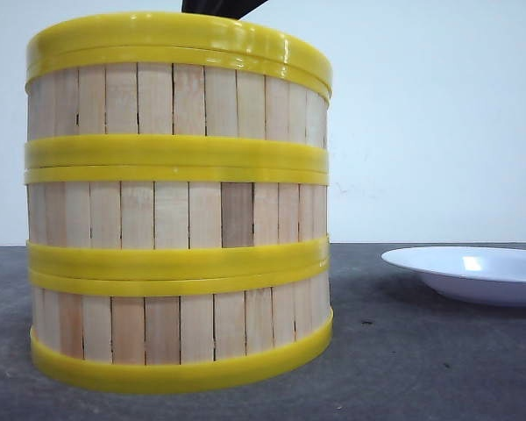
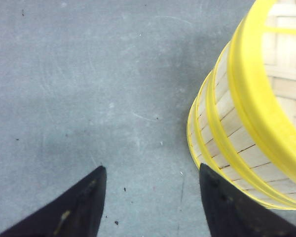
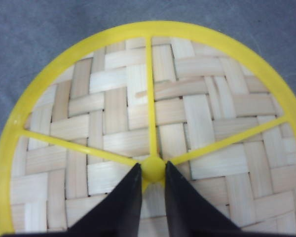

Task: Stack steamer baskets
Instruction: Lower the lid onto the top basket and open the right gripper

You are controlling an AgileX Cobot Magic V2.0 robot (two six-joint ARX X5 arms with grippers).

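front view: steamer baskets (image 1: pixel 177 202) stacked three high on table (image 1: pixel 421 368), plate (image 1: pixel 473 274) at 3 o'clock. lid (image 3: pixel 153 133) on top. light, stiff, slick rims; grab by rim or lid knob (image 3: pixel 153 168). right gripper (image 3: pixel 152 185) nearly closed around knob. left gripper (image 2: pixel 150 197) wide apart, empty, beside stack.

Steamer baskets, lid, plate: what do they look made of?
Steamer baskets: walls of upright pale wood slats, grain showing, matte; rims glossy yellow, likely plastic.
Lid: woven flat pale strips, bamboo or wood, in a yellow spoked frame, probably plastic.
Plate: smooth white with a bright glare, ceramic or melamine; cannot tell which.
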